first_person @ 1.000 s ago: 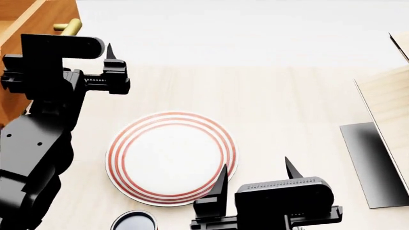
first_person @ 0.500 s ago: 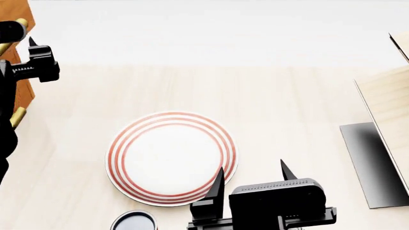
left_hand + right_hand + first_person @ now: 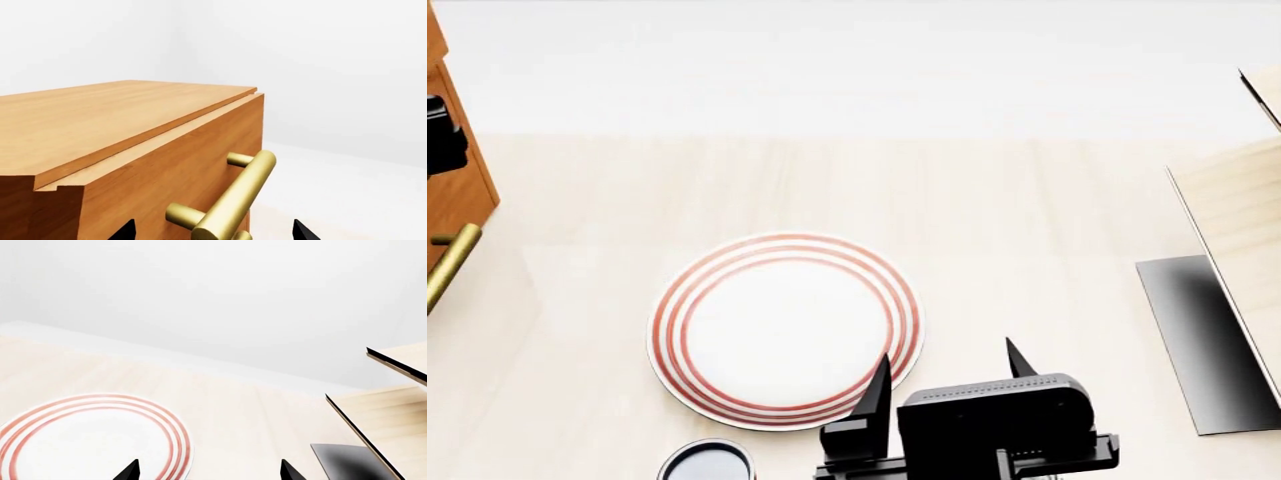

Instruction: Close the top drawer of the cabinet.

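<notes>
Left pincer (image 3: 212,234): only two dark finger tips show at the edge of the left wrist view, spread apart, with nothing between them. They sit just short of a horizontal brass bar handle (image 3: 233,200), which stands off a flat orange-brown drawer front on two short posts. Contact between tips and handle cannot be confirmed.

The top drawer (image 3: 180,170) carries that handle. Its upper edge runs just below and beside the slab top of the cabinet (image 3: 100,115), with a narrow stepped gap between them. The drawer interior is not visible, so its contents cannot be stated.

In the head view, the cabinet (image 3: 457,190) occupies the far left edge of the frame, with a second brass bar (image 3: 449,265) visible low on its front.

Right pincer (image 3: 945,378): fingers spread, nothing held, hovering at the near edge of the desk (image 3: 1028,220), its left tip over the near right rim of the plate (image 3: 785,330).

The plate is white with red rings and holds nothing. A small dark round container (image 3: 706,462) sits near and left of it; contents unclear. A pale plywood structure (image 3: 1241,220) with a dark base stands at the right.
</notes>
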`<state>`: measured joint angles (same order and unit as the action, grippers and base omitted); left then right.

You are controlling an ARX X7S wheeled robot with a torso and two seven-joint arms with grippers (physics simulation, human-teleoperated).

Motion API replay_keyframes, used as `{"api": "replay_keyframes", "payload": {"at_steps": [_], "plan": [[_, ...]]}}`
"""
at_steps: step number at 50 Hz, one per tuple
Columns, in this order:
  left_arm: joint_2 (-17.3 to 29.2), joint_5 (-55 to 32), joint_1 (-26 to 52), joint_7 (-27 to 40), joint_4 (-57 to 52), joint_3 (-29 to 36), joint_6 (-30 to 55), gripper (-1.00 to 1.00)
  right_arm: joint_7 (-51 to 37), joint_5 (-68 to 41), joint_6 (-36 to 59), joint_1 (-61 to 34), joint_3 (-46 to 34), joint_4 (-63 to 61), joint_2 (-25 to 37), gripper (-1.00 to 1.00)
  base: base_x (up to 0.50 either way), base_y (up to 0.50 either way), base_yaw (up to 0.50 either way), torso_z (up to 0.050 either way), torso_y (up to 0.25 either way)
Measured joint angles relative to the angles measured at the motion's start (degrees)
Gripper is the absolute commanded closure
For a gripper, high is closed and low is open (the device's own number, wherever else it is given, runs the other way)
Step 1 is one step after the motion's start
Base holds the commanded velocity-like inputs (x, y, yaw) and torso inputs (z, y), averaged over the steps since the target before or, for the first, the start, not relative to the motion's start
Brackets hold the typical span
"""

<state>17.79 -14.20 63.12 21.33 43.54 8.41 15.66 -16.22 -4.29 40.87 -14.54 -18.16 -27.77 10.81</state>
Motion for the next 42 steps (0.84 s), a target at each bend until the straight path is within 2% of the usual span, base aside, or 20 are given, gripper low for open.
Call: {"api": "replay_keyframes", "payload": {"at_steps": [21, 42], "plan": [[0.35, -0.06, 2.36, 4.48, 3.79, -0.74, 0.55, -1.0, -0.65, -0.49, -0.24, -0.14, -0.5, 0.73, 0.22, -1.0, 0.0, 0.0, 0.0, 0.0, 0.0], [0.26, -0.58, 2.64, 5.11, 4.02, -0.72, 0.59, -1.0, -1.17, -1.05, -0.82, -0.22, -0.82, 1.6, 0.53, -1.0, 0.0, 0.0, 0.0, 0.0, 0.0]]}}
